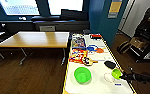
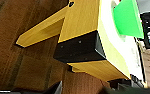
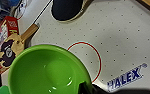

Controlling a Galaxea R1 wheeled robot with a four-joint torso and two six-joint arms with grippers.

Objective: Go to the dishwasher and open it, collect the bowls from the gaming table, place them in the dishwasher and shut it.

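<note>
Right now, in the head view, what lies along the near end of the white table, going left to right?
Larger green bowl → red ring printed on the tabletop → smaller green bowl → right gripper, at that bowl's rim.

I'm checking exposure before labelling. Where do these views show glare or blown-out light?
Head view: the windows behind the wooden table are washed out white. Right wrist view: small bright highlights sit inside the larger bowl. Left wrist view: the gaming table top looks overexposed beside the larger bowl.
</note>
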